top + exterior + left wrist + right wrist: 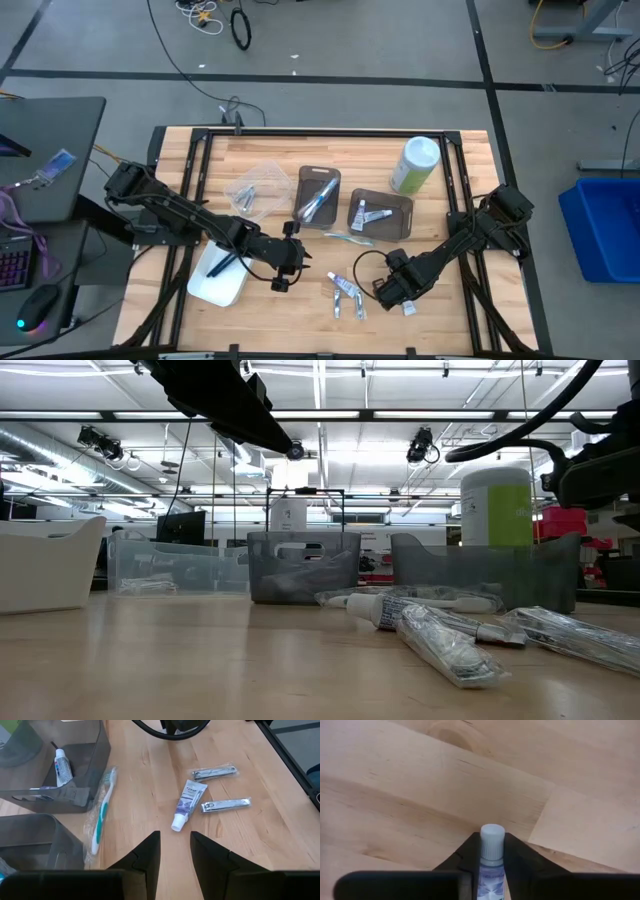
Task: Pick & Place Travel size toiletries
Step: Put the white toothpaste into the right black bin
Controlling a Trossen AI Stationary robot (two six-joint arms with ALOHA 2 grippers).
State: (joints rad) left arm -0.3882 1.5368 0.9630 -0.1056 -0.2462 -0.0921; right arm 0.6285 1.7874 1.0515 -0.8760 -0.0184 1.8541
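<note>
My right gripper [393, 292] points down at the near right of the table and is shut on a small white-capped tube [491, 845]. Left of it, another small tube [187, 802] and two packeted nail clippers [215, 771] lie flat on the wood. A toothbrush [102, 810] in a clear wrapper lies beside a dark bin [95, 775] that holds a tube [60, 765]. My left gripper [175, 840] hangs open above the table near the middle [285, 268], with nothing between its fingers. My right gripper pinches the tube between its two fingers, on the sides of the white cap [491, 862]. The fingers come from above, pointing down. The cap end [491, 836] sticks out past the fingertips over the wooden table top.
At the back stand a clear bin [255, 185], two dark bins [320, 195] [380, 215] and a tall green canister [415, 165]. A white tray [220, 275] sits at the near left under my left arm. A dark frame [320, 130] edges the table.
</note>
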